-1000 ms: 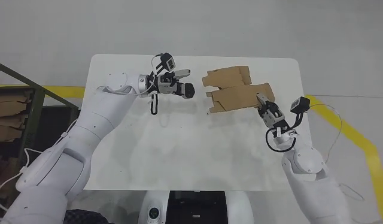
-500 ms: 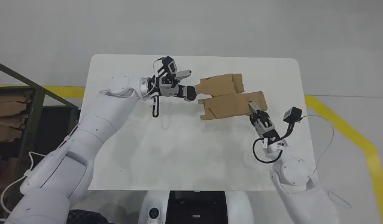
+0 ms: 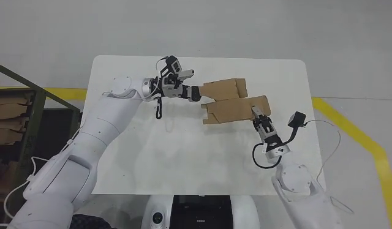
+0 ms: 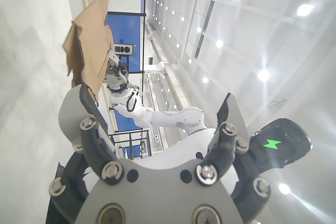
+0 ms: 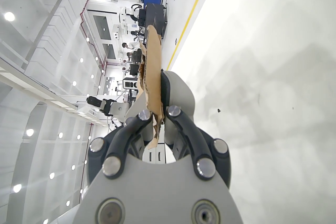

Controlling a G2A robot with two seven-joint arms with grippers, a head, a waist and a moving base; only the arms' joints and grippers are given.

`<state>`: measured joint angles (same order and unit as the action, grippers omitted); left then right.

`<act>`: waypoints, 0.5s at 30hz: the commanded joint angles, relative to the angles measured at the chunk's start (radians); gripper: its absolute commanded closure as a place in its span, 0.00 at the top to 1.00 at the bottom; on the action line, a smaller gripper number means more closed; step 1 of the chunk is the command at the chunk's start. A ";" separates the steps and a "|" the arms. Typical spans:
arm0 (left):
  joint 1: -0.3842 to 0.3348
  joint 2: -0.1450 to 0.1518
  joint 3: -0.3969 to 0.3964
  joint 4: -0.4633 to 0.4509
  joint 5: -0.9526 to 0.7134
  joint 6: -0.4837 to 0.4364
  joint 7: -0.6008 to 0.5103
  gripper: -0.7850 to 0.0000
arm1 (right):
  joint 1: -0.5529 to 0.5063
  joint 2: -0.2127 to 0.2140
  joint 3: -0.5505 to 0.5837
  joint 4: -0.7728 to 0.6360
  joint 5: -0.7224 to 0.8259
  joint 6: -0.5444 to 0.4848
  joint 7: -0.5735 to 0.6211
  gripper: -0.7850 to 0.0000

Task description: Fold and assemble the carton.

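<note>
The carton (image 3: pixel 233 100) is a flat brown cardboard blank, held a little above the white table (image 3: pixel 184 161) right of centre. My right gripper (image 3: pixel 256 113) is shut on its right end. In the right wrist view the cardboard (image 5: pixel 153 64) stands edge-on, pinched between the fingers of the right gripper (image 5: pixel 157 114). My left gripper (image 3: pixel 197 94) is at the carton's left edge, open. In the left wrist view the carton (image 4: pixel 89 51) hangs just past one fingertip (image 4: pixel 88 101) of the left gripper (image 4: pixel 157 99), with nothing between the jaws.
A dark rack holding flat cardboard (image 3: pixel 12 109) stands off the table's left side. A yellow floor line (image 3: pixel 361 143) runs past the right. Bare tabletop lies in front of the carton.
The right arm has carried the carton leftward toward the table's middle. The left gripper has barely moved, and the carton's left edge now reaches it.
</note>
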<state>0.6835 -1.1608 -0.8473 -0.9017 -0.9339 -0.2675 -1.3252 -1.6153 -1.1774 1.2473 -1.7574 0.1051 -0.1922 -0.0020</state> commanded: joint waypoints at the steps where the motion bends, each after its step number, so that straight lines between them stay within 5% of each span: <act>1: 0.004 0.000 -0.011 -0.006 -0.001 -0.006 0.000 1.00 | 0.001 -0.002 -0.003 0.000 -0.003 0.006 0.000 0.00; 15: 0.008 -0.016 -0.026 -0.009 0.045 0.011 0.010 1.00 | -0.009 -0.013 -0.008 -0.028 -0.034 0.008 -0.012 0.00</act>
<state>0.6932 -1.1735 -0.8753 -0.9164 -0.8915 -0.2569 -1.3172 -1.6232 -1.1900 1.2399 -1.7824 0.0734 -0.1835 -0.0137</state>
